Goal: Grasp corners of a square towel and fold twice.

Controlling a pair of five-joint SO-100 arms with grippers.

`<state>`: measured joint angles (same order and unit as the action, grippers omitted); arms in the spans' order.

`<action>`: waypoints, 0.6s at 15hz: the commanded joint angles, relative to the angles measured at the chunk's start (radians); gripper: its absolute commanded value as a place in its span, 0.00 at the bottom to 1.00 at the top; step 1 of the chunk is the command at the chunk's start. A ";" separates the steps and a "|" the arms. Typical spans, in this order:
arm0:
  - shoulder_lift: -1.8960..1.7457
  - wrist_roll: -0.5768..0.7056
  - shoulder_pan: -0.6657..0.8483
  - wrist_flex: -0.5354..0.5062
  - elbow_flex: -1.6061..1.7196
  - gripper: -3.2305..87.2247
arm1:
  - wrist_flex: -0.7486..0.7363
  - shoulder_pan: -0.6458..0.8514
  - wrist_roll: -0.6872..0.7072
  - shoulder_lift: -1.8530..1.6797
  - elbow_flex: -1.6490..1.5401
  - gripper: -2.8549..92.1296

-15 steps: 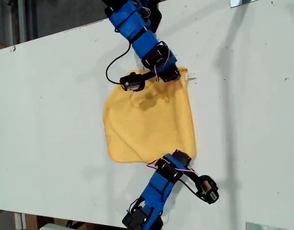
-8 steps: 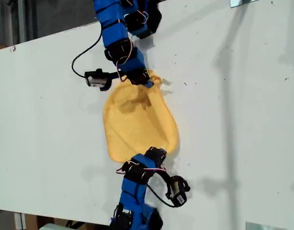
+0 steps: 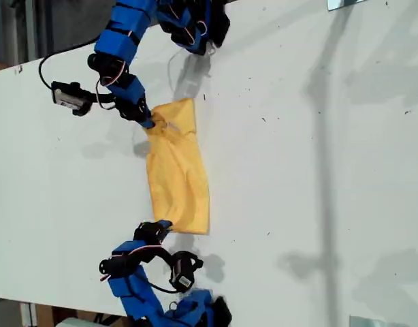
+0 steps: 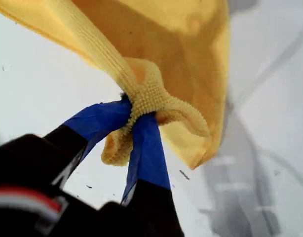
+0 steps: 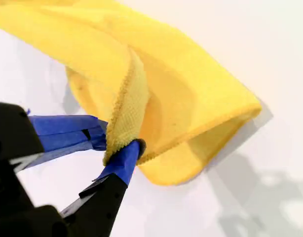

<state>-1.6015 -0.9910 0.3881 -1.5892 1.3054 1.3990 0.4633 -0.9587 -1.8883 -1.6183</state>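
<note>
Towel (image 3: pixel 178 170) corners are held at both ends. In the first wrist view the first tool (image 4: pixel 136 111) is clenched on a bunched, hemmed corner (image 4: pixel 151 96), the cloth squeezed into a knot between the blue-taped jaws. In the second wrist view the second tool (image 5: pixel 119 143) is likewise closed on a corner (image 5: pixel 124 113), with the hem pinched upright between its jaws.

In the exterior view the towel is seen as a narrow yellow strip on the white bench (image 3: pixel 318 170), lying left of the view's centre and doubled over on itself. One arm (image 3: pixel 120 68) is placed at the strip's upper end and another (image 3: pixel 137 272) at its lower end, each tool touching the edge on the exterior view's left. Which of the two is the first cannot be told with certainty from the wrist views.

The corners are judged to be held this way so that the upper layer can be laid edge to edge over the lower one — a grip on both ends keeps the carried edge taut and stops it from sagging in the middle. The first fold appears to be nearly complete, though the cloth is rumpled near the upper grip. A release is probably called for next, and a second fold remains to be made. If the corners are let go unevenly, the layers could slide out of line.
</note>
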 commanded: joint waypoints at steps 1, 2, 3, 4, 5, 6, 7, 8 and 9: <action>-0.057 0.066 0.164 0.040 0.003 0.03 | -0.032 0.118 0.074 0.000 0.071 0.03; -0.038 0.089 0.232 0.055 0.006 0.03 | -0.046 0.163 0.095 0.017 0.075 0.03; -0.012 0.112 0.291 0.071 0.006 0.03 | -0.069 0.198 0.114 0.035 0.074 0.03; 0.011 0.132 0.348 0.081 0.006 0.03 | -0.094 0.230 0.129 0.058 0.072 0.03; 0.026 0.153 0.396 0.098 0.003 0.03 | -0.126 0.261 0.153 0.083 0.078 0.03; 0.044 0.172 0.436 0.106 -0.018 0.03 | -0.146 0.298 0.172 0.114 0.103 0.03; 0.066 0.183 0.465 0.095 -0.057 0.03 | -0.141 0.331 0.195 0.160 0.160 0.03; 0.083 0.193 0.479 0.081 -0.098 0.03 | -0.126 0.359 0.216 0.204 0.213 0.03; 0.101 0.202 0.483 0.072 -0.120 0.03 | -0.114 0.376 0.227 0.239 0.233 0.03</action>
<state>-1.4972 -0.7992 0.8437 -1.4972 1.2487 1.2809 0.8069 -0.7547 -1.6598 -1.4742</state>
